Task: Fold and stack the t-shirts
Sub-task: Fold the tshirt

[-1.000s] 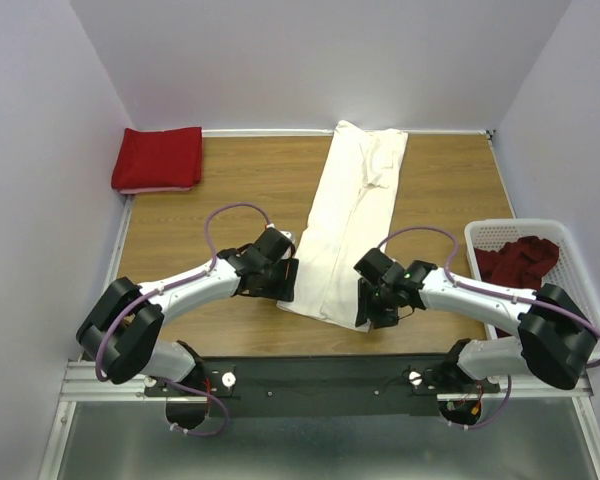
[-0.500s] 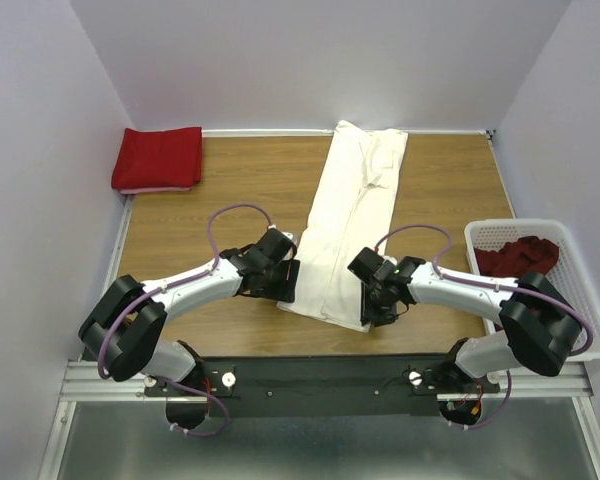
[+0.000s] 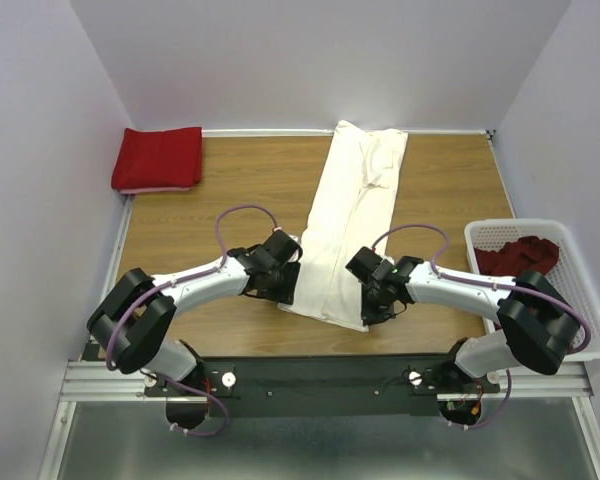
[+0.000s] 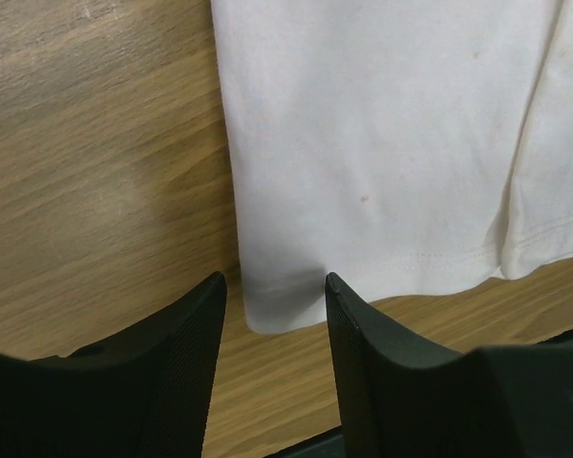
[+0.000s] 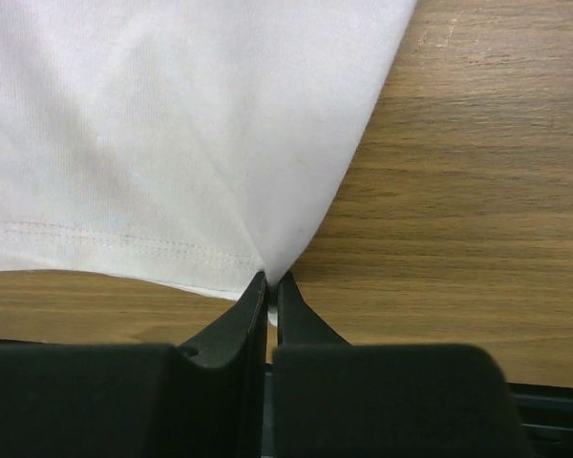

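1. From above, we see the cream shirt (image 3: 358, 215) lying as a long narrow strip down the middle of the table (image 3: 200, 220). The left gripper (image 3: 286, 286) and the right gripper (image 3: 372, 303) sit at its two near corners. From there we cannot tell how either one stands.
2. Our left wrist view settles one: the fingers (image 4: 186, 353) stand apart, straddling the hem corner without squeezing it.
3. Our right wrist view settles the other: its fingers are pressed together on the shirt's corner, with the cloth drawn to a peak between them.
4. Only the top view shows the folded red shirt (image 3: 158, 157) in the far left corner and the dark red shirt (image 3: 520, 260) bunched in the basket (image 3: 520, 226) at the right edge.
5. From above, the tips of both near corners show just past the grippers. We cannot tell whether the left fingers touch the table.
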Motion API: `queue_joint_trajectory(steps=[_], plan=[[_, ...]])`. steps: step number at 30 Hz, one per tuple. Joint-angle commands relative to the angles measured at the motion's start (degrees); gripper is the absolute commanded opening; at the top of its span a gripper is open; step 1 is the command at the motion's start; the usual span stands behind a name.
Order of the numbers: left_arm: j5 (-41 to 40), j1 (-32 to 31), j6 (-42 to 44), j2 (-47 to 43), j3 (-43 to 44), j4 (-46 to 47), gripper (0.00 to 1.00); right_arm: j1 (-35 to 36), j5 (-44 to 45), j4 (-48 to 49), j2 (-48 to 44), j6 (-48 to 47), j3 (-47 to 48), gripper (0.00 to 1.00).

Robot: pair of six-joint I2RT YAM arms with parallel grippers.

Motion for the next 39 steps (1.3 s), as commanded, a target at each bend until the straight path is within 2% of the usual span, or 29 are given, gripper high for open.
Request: queue_joint_trajectory(steps=[1, 4, 10, 11, 13, 16, 18, 19, 23, 26, 30, 34, 35, 39], plan=[[-1.6, -0.38, 0.08, 2.14, 1.8, -1.14, 0.51, 0.27, 2.58, -1.51, 1.15, -1.17, -1.15, 0.1], [-1.52, -0.64, 0.17, 4.07, 2.51, -1.84, 0.41, 0.27, 2.67, -1.42, 0.97, -1.17, -1.15, 0.1], [-3.43, -2.22, -0.79, 6.27, 2.07, -4.3, 0.36, 0.27, 2.75, -1.42, 0.18, -1.17, -1.15, 0.08], [-3.71, -2.4, -0.97, 6.1, 1.9, -4.56, 0.3, 0.27, 2.75, -1.51, 0.01, -1.17, -1.15, 0.05], [-3.36, -2.75, -1.67, 5.66, 1.28, -5.0, 0.23, 0.27, 2.58, -1.51, -0.26, -1.87, -0.98, 0.02], [-2.31, -3.63, -2.98, 4.52, 0.84, -6.32, 0.0, 0.27, 0.91, -2.03, -1.14, -3.27, -0.63, 0.01], [1.72, -6.25, -4.56, 2.42, 0.93, -7.99, 0.0, 0.27, -2.68, -2.91, -2.89, -4.67, -0.27, 0.01], [2.95, -9.75, -7.01, 0.41, 0.93, -8.6, 0.0, 0.27, -5.92, -4.22, -4.55, -5.21, -0.19, 0.01], [5.95, -17.4, -14.3, -5.83, -0.73, -12.03, 0.0, 0.27, -9.63, -10.27, -9.38, -6.53, -0.8, 0.01], [6.48, -19.18, -19.15, -11.72, -2.75, -12.65, 0.0, 0.36, -7.98, -15.56, -13.69, -6.62, -1.59, 0.01], [4.91, -19.1, -18.47, -13.68, -0.75, -11.43, 0.0, 0.35, -5.96, -18.29, -14.76, -6.27, -0.54, 0.01], [4.2, -13.22, -12.67, -11.05, 2.86, -5.46, 0.0, -0.08, 5.19, -19.7, -13.45, -5.12, 4.99, 0.01], [3.76, -11.03, -11.96, -10.61, 3.3, -4.05, 0.0, -1.3, 9.13, -19.79, -11.79, -5.56, 7.52, 0.01], [2.18, -1.1, -5.81, -6.4, 8.11, 2.89, 0.0, -7.02, 15.93, -17.34, -6.33, -9.77, 12.81, 0.01]])
